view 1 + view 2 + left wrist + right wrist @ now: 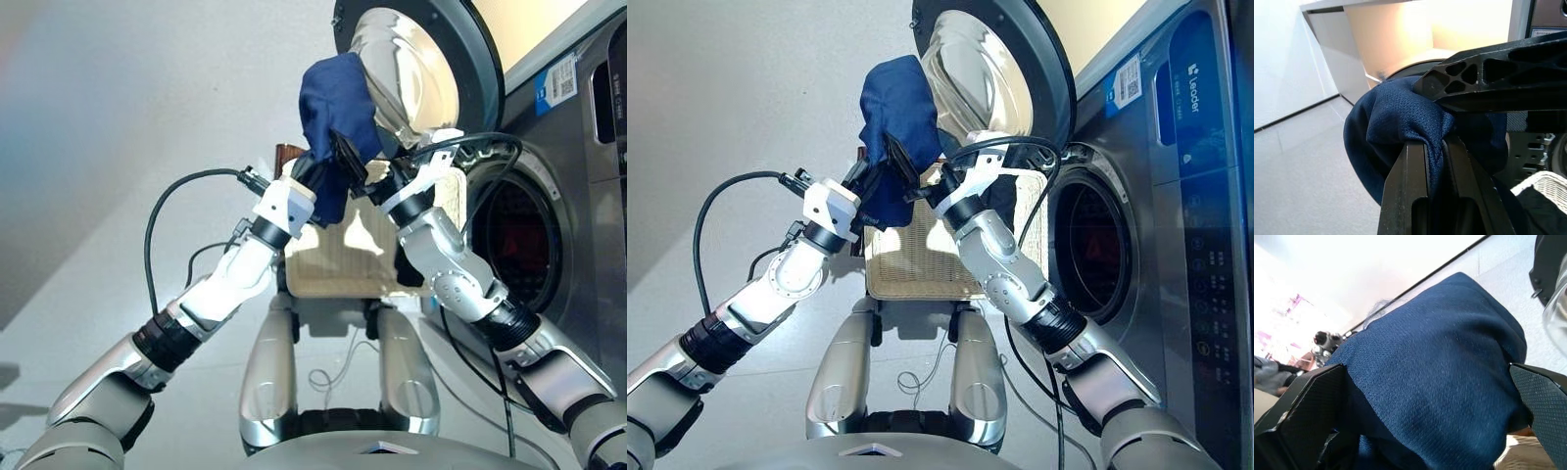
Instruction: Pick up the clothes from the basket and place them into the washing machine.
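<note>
Both arms reach up and forward, and the two grippers meet on one garment: the navy blue roll (338, 108), which hangs in the air above the cream-white basket (333, 269). In the head views the bundle sits at about 12 o'clock from the basket, with the open porthole door (416, 69) at its 3 o'clock, its shiny inner dome just beside the cloth.

The left gripper (312, 174) comes in from the 8 o'clock side of the bundle. Its wrist view shows its black fingers (1410, 186) pinched narrowly on a fold of the mesh fabric, with a finger of the other gripper crossing close in front.

The right gripper (921, 181) comes in from the 4 o'clock side. In its wrist view its fingers (1308, 406) stand on either side of the blue cloth but are not yet closed on it, so only the left gripper holds the garment.

The washing machine (1176, 245) stands at 3 o'clock from the basket, and its round drum opening (1092, 250) is dark inside. A black garment (1542, 208) lies in the basket, seen at the edge of the left wrist view. A black cable (176, 211) loops from the left forearm.
</note>
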